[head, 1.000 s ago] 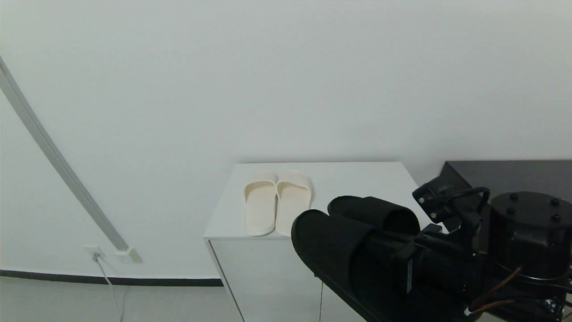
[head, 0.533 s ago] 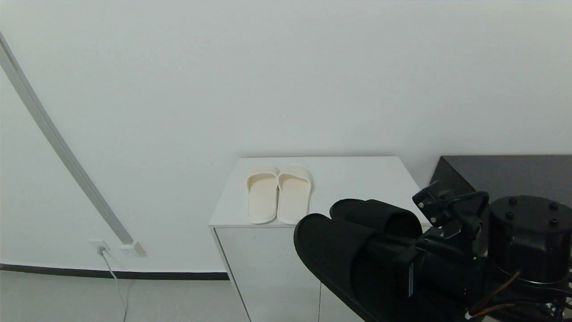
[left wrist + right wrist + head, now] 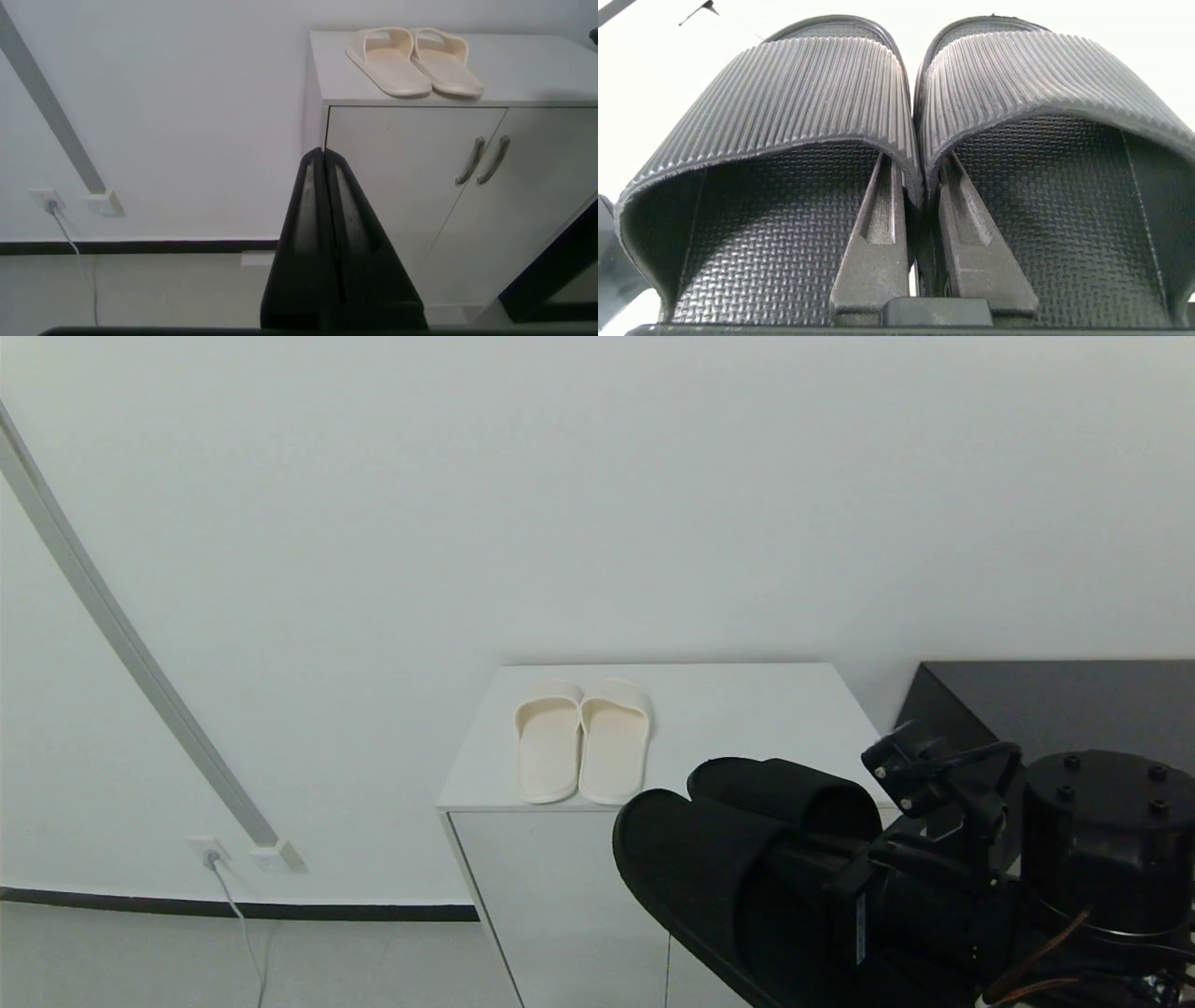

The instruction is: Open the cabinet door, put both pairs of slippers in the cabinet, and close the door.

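Head view: a white cabinet (image 3: 747, 709) stands against a pale wall. A cream pair of slippers (image 3: 581, 737) lies side by side on the cabinet top near its front left corner, the heels at the front edge and the toes toward the wall. The black pair of slippers (image 3: 728, 840) is off the top, held in the air in front of the cabinet's front right corner. The right gripper (image 3: 823, 857) reaches into the black pair from the heel end. A dark surface (image 3: 1055, 695) lies just right of the cabinet. On the wall to the left, a grey strip (image 3: 121, 635) slants down to a socket (image 3: 207, 849) with a cable (image 3: 238, 924) hanging from it

Left wrist view: the left gripper (image 3: 324, 233) holds nothing, its two black fingers pressed flat together. It hangs in front of the cabinet's left front edge, apart from it. The two cabinet doors (image 3: 411, 205) are closed, their handles (image 3: 470, 161) side by side at the middle seam. The cream pair rests on the top above the left door

Right wrist view: the black pair is seen from the heels, its ribbed straps arching over textured soles. One finger (image 3: 873, 233) of the right gripper lies under each strap, and the touching inner walls of the two slippers are pinched between the fingers
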